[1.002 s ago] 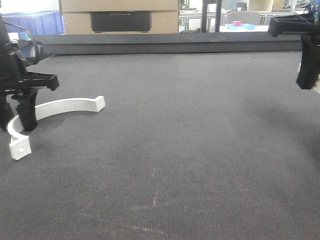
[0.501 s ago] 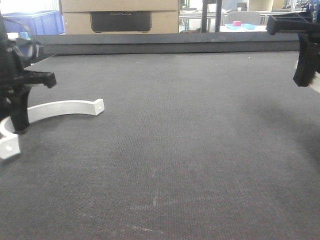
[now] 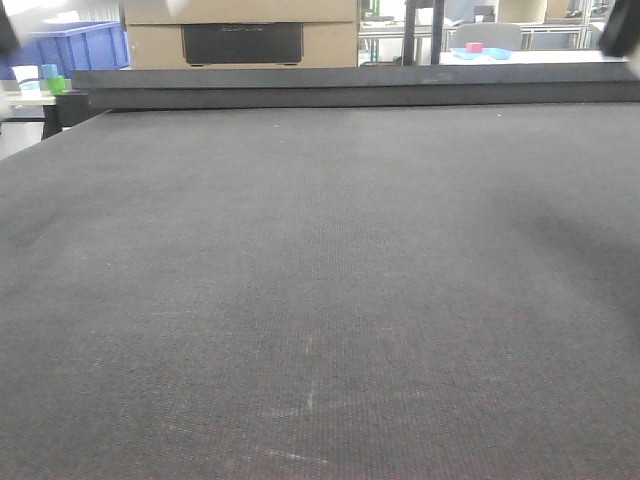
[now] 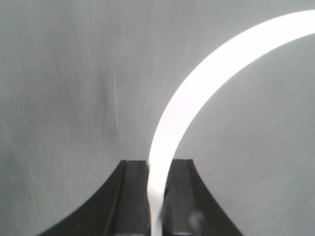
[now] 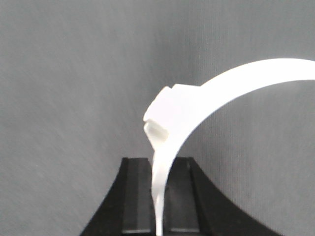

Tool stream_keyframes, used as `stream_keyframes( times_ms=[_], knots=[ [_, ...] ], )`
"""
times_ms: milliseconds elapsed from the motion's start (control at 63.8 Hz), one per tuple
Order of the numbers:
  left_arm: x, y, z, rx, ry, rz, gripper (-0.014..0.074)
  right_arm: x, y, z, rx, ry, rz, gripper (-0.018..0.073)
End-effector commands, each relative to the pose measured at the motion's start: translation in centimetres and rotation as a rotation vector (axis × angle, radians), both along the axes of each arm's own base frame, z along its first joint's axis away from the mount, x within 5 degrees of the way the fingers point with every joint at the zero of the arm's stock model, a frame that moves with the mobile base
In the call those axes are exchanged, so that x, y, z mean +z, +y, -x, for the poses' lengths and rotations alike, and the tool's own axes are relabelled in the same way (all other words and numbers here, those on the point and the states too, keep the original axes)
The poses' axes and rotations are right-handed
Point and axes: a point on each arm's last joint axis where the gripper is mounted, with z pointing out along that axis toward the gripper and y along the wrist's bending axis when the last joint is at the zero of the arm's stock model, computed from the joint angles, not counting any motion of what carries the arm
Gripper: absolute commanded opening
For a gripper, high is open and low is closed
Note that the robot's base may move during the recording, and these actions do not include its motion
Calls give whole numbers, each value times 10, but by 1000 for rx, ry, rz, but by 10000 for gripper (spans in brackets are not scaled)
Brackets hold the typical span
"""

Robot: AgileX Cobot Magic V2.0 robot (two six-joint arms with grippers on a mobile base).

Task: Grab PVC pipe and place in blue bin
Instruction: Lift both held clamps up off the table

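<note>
In the left wrist view a white curved PVC pipe [image 4: 211,73] arcs up and to the right above the grey mat, and my left gripper [image 4: 157,164] is shut on its lower end. The right wrist view shows another white curved PVC piece [image 5: 236,83] with a blocky tab end [image 5: 165,110]; my right gripper [image 5: 158,162] is shut on it. The front view holds a blur of white pipe at its top left, and only dark slivers of the arms at its top corners. The blue bin [image 3: 80,45] stands beyond the table's far left corner.
The dark grey mat [image 3: 320,280] covers the whole table, with a raised dark edge [image 3: 350,88] along the back. Behind that edge are a cardboard box [image 3: 240,30], small green and blue items [image 3: 52,80] at far left, and shelving at right.
The left arm carried the white pipe up off the mat to the top left of the front view. The right arm rose out of the top right corner.
</note>
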Motion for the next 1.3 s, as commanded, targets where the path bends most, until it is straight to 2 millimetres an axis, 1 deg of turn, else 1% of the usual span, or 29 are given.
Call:
stream_keyframes(
  times_ms=[0,78,141,188,204,266,329,345,423,454,595,658,736,924,987,1112,1175,1284],
  knots=[
    [27,-2,15,-4,-141,44,-111,21,-3,11,-1,-120,13,-169],
    [37,0,27,-4,-233,58,-111,29,-5,21,-5,-205,15,-169],
    [39,1,36,-3,-291,66,-111,31,-6,30,-7,-269,21,-169],
    [38,3,44,-2,-343,74,-111,33,-8,42,-8,-329,27,-169],
    [35,3,46,-2,-347,76,-111,33,-9,44,-9,-350,28,-169],
    [33,4,60,1,-404,101,-111,29,-10,57,-9,-395,35,-169],
    [29,5,72,6,-470,132,-111,29,-13,73,-9,-458,42,-169],
    [25,6,76,8,-476,136,-111,29,-13,76,-9,-478,43,-169],
    [20,8,93,16,-560,168,-111,24,-15,93,-10,-531,44,-169],
    [15,9,99,19,-590,172,-111,25,-16,102,-11,-564,41,-169],
    [7,15,133,22,-699,187,-111,18,-19,138,-11,-636,45,-169],
    [7,17,147,19,-731,186,-111,17,-20,151,-12,-658,42,-169],
    [8,20,162,15,-764,182,-111,20,-22,167,-15,-682,40,-169],
    [24,25,195,8,-894,190,-111,30,-24,192,-20,-768,25,-169],
    [28,27,205,1,-938,167,-111,32,-25,199,-21,-797,22,-169],
    [32,30,217,-7,-986,133,-111,37,-26,209,-24,-855,17,-169],
    [33,30,220,-7,-995,135,-111,40,-26,212,-25,-892,13,-169],
    [33,30,221,-7,-995,135,-111,42,-26,214,4,-913,78,-169]
  ],
)
